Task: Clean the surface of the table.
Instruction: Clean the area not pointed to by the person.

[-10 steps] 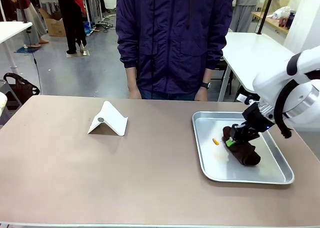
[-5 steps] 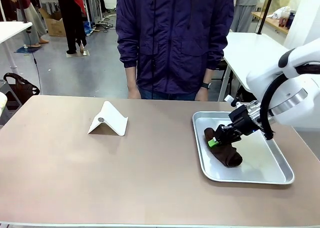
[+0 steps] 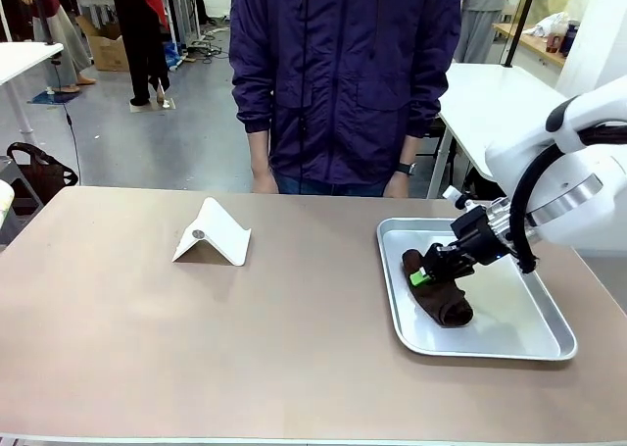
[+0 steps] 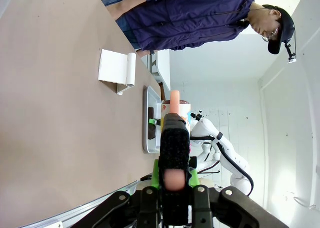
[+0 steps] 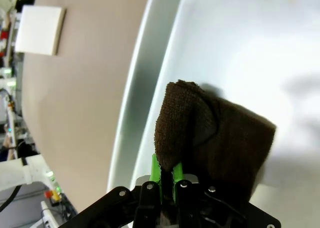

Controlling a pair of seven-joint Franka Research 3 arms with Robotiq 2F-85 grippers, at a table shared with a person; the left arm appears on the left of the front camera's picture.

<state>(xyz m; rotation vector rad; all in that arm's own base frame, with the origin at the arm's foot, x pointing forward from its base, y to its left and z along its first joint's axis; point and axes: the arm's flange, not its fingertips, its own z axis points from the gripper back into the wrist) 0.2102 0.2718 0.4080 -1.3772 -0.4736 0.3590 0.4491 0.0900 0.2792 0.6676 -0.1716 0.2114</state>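
My right gripper is shut on a dark brown cloth that lies against the floor of the silver metal tray, near the tray's left wall. The right wrist view shows the cloth bunched above the green pads on the pale tray floor. The brownish table stretches to the left of the tray. In the left wrist view my left gripper is shut on a black, rough-surfaced object with peach-coloured ends, held above the table.
A white folded stand sits on the table left of centre. A person in a dark purple jacket stands at the far edge, hands hanging just behind it. A white table stands behind at the right.
My right gripper has dragged the brown cloth leftward across the tray, over the spot where a small orange speck lay; the speck is now out of sight. Little has moved in the last half second.
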